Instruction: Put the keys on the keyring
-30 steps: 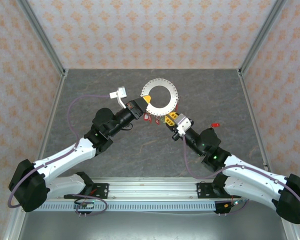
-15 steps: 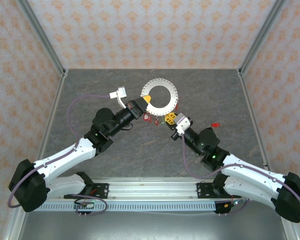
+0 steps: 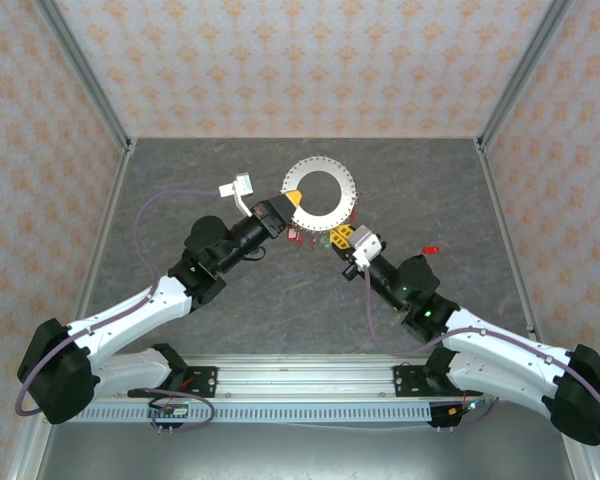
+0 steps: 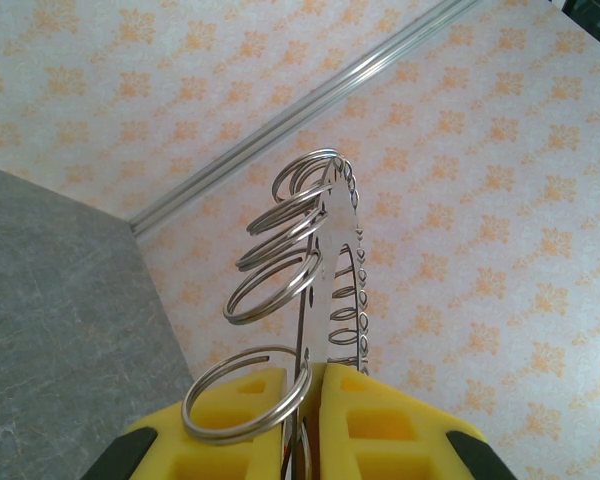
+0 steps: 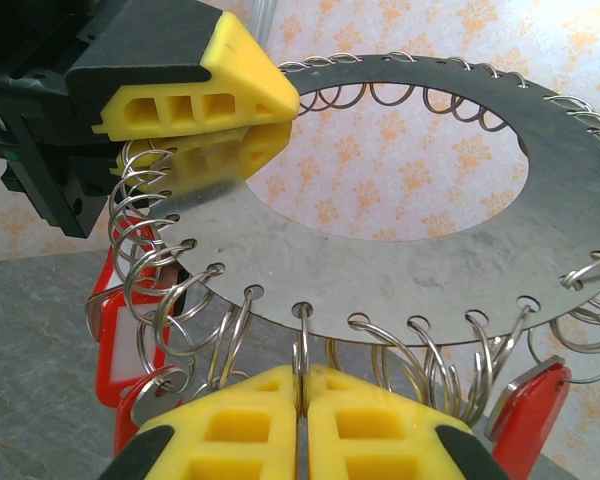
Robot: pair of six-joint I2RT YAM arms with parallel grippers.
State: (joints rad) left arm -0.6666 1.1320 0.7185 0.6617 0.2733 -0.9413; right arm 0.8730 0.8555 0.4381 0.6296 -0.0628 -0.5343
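Evidently the left gripper (image 4: 315,400) clamps the keyring (image 5: 400,270) steady so the right gripper (image 5: 302,410), pinching a loop (image 5: 302,345), can thread keys (image 5: 530,410).

overhead view, wrist close-ups — shared keyring (image 5: 430,250)

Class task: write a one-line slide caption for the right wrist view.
Left tool clamps the keyring; right tool pinches one split ring; red keys hang below.
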